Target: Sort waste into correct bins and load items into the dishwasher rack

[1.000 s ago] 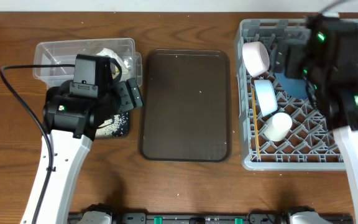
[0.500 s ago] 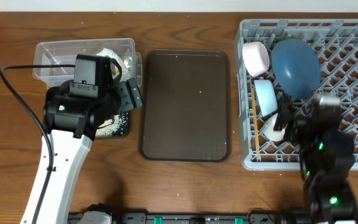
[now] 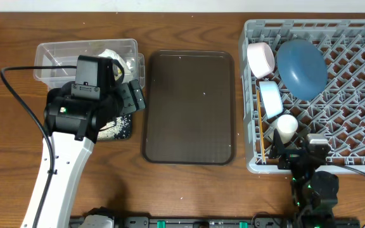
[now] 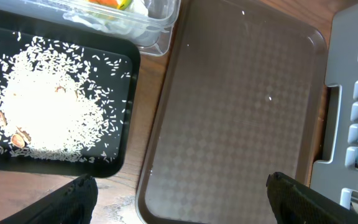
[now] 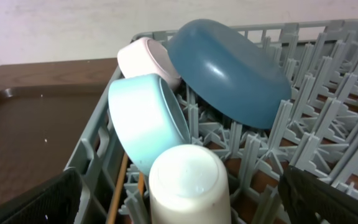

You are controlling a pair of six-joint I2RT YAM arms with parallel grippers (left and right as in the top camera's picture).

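Observation:
The grey dishwasher rack (image 3: 347, 95) holds a white bowl (image 3: 260, 58), a pale blue bowl (image 3: 271, 99), a dark blue bowl (image 3: 301, 68), an upturned white cup (image 3: 287, 126) and chopsticks (image 3: 259, 120). My right gripper (image 3: 300, 155) is open and empty at the rack's front edge. In the right wrist view its open fingers flank the cup (image 5: 188, 183) without touching it. My left gripper (image 3: 132, 95) is open and empty above the black tray (image 4: 114, 165), which holds rice grains (image 4: 48, 112). The clear tub (image 3: 56, 52) holds the tissue (image 3: 111, 56) and the wrapper (image 4: 107, 3).
A large dark brown serving tray (image 3: 189, 107) lies between the bins and the rack, bare apart from a few white specks. Brown wooden table all around. The left arm's black cable (image 3: 24, 107) loops to the left of the bins.
My right arm has pulled back from over the rack's far side to its front edge, uncovering the dark blue bowl. The left arm has not moved.

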